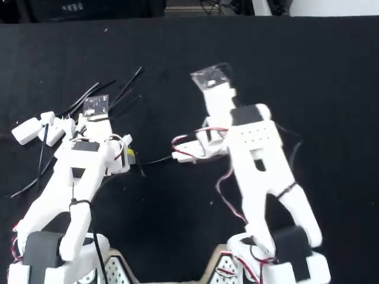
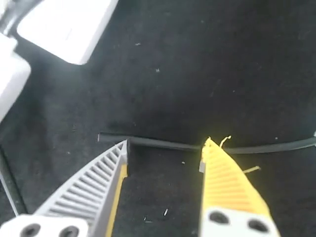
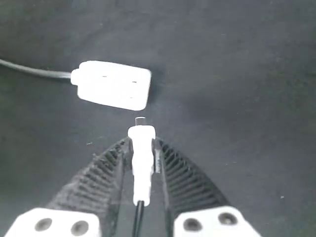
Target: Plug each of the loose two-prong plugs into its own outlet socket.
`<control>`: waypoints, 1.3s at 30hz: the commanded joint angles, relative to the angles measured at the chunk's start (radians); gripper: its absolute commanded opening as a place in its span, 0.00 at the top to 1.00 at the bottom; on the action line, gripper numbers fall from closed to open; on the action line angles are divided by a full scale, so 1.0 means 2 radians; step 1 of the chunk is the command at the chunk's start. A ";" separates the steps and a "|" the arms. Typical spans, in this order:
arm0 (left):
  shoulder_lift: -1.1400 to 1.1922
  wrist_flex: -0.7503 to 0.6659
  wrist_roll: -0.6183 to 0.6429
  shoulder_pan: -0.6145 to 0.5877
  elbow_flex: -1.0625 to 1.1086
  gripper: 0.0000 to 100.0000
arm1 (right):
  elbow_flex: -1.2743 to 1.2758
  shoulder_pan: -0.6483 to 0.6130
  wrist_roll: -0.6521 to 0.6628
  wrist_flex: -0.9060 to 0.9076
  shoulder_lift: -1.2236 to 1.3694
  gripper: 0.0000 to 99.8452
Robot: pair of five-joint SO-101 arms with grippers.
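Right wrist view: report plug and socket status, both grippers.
Right gripper shut on white plug, tip aimed at socket block, not inserted. Left gripper open, black cord across its fingers' tips. Nothing between plug and socket.

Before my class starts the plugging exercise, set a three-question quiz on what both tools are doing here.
1. True or false: the right tool is shut on a white plug.
2. What lies across the gap of the open left tool? A) a black cable B) a coin C) a screw
3. Is the held plug seated in the white outlet socket ahead of it?
Key: 1 true; 2 A; 3 no, it stops short of the socket.
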 commanded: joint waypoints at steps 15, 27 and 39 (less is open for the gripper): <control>-0.016 -0.117 0.040 -0.004 0.061 0.76 | -0.299 -0.035 -0.085 0.169 0.237 0.99; -0.013 -0.115 0.047 -0.003 0.059 0.76 | -0.392 -0.018 -0.130 0.221 0.316 0.99; -0.018 -0.114 0.043 -0.003 0.063 0.76 | -0.428 0.008 -0.092 0.214 0.362 0.99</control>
